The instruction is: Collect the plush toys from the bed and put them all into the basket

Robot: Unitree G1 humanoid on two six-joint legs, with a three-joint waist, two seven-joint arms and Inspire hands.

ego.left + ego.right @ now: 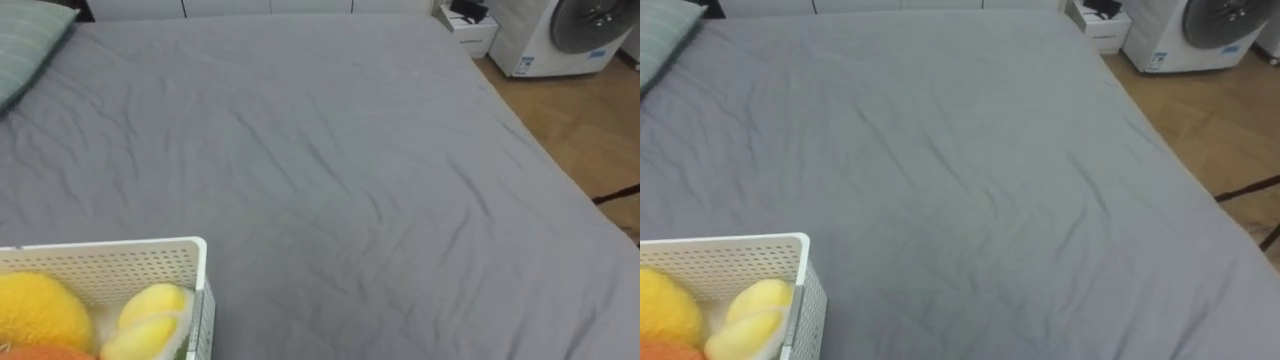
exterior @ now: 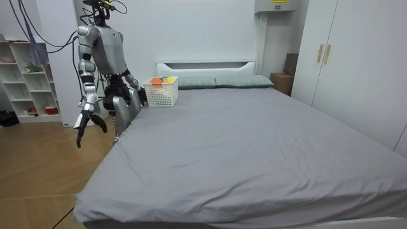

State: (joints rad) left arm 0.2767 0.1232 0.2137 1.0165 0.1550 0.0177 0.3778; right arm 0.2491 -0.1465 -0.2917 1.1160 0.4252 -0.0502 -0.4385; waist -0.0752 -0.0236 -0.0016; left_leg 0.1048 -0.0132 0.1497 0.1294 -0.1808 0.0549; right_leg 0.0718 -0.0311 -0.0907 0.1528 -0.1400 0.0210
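A white perforated basket (image 1: 150, 248) sits on the grey bed (image 1: 350, 180) at the lower left of the eye views. It holds a round yellow plush toy (image 1: 38, 308), a lemon-shaped yellow one (image 1: 150, 312) and an orange one (image 1: 45, 353). The sheet around it carries no loose toy. In the room view I stand at the bed's side by the basket (image 2: 161, 91), near the head end. My right hand (image 2: 85, 123) hangs at my side with relaxed fingers. My left hand (image 2: 137, 93) is low beside the basket.
A green striped pillow (image 1: 25, 40) lies at the bed's upper left. Beyond the far edge are a washing machine (image 1: 560, 35), a small white box (image 1: 466, 27) and wooden floor (image 1: 590, 120). A shelf (image 2: 28, 83) stands behind me and wardrobes (image 2: 356, 63) line the room view's right.
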